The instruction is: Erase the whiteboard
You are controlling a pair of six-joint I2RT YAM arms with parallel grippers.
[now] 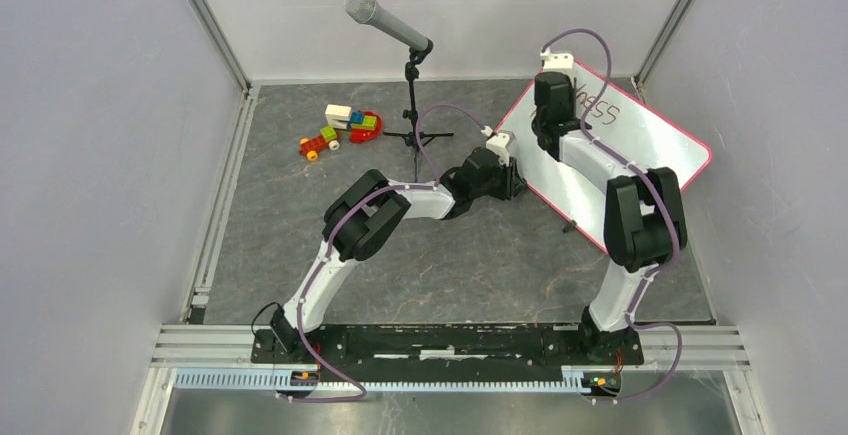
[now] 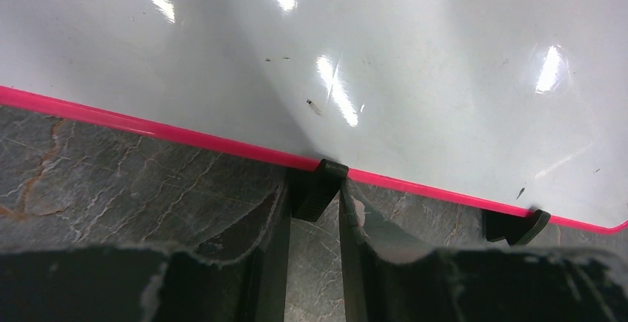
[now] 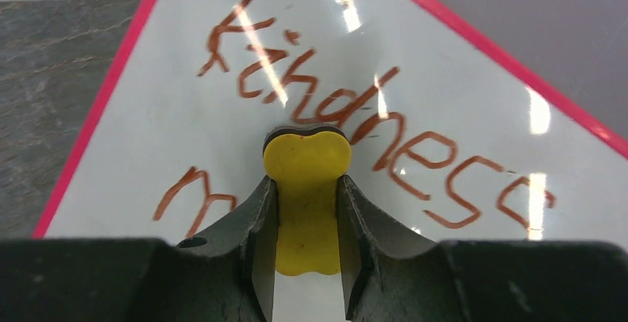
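Note:
The whiteboard (image 1: 650, 140), white with a pink-red frame, lies tilted at the back right of the table. Red writing on it (image 3: 415, 152) reads "Kindness", with more letters below at the left. My right gripper (image 1: 548, 105) is over the board, shut on a yellow eraser (image 3: 307, 152) that rests against the surface just under the writing; the gripper also shows in the right wrist view (image 3: 306, 183). My left gripper (image 1: 514, 182) is at the board's near-left edge, and in the left wrist view (image 2: 316, 203) it is shut on a black foot clip (image 2: 329, 168) under the pink frame.
A microphone (image 1: 388, 23) on a small black tripod stand (image 1: 415, 135) is at the back centre. A pile of coloured toy blocks (image 1: 340, 127) lies to its left. A second black clip (image 2: 511, 226) sits further along the board's edge. Grey walls enclose the table.

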